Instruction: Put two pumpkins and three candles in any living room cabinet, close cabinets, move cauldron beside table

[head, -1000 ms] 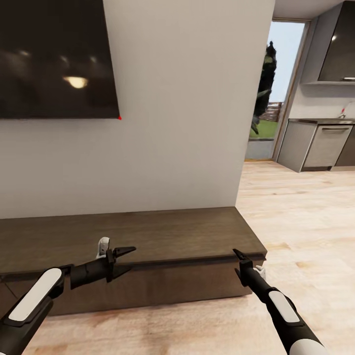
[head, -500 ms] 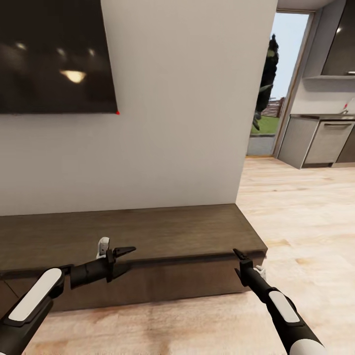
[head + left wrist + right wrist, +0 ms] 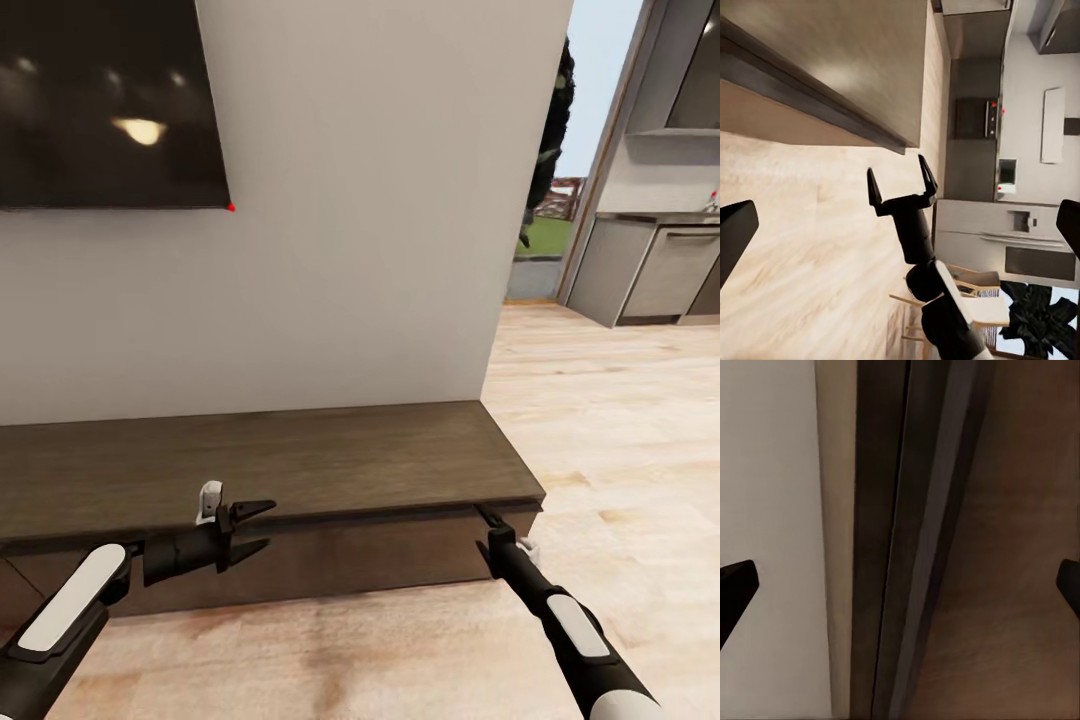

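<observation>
1. While both arms hang low before the cabinet [image 3: 300,470], the left gripper [image 3: 255,527] and right gripper [image 3: 486,522] stand spread, holding nothing.
2. To open a drawer well, I'd hook the front's top edge squarely.
3. Against the wall [image 3: 370,220], the cabinet runs lengthwise left to right, fronts facing the robot.

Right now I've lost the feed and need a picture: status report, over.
Both tools open, empty: left tool, right tool. Long low dark-brown wood cabinet directly ahead, drawer fronts shut. Right tool close at its front top edge. Nothing on its top.
</observation>
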{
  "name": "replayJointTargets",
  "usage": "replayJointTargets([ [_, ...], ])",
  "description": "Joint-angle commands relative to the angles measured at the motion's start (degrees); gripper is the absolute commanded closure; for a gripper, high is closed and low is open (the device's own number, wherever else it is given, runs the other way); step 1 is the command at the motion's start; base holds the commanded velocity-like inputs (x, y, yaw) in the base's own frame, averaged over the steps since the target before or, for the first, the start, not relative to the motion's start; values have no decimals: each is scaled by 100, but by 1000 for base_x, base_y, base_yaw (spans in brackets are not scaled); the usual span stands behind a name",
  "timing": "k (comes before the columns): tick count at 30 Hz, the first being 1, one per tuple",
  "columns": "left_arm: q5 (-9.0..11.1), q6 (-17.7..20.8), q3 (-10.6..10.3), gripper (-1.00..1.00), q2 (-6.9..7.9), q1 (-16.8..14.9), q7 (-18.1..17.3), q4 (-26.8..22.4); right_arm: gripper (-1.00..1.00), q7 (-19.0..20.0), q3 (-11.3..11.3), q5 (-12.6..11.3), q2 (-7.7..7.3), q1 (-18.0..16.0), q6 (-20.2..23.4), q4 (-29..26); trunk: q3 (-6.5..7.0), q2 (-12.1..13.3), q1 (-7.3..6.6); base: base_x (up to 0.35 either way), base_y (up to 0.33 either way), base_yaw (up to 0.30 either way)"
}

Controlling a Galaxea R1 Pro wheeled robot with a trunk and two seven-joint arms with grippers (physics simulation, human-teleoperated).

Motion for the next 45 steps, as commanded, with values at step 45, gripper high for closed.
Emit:
replayJointTargets([
  [45, -48, -5, -9, -100, -4, -4, -57, 3, -100, 1011, 2, 11, -316, -4, 403, 353, -249, -17, 27, 0, 0, 0],
])
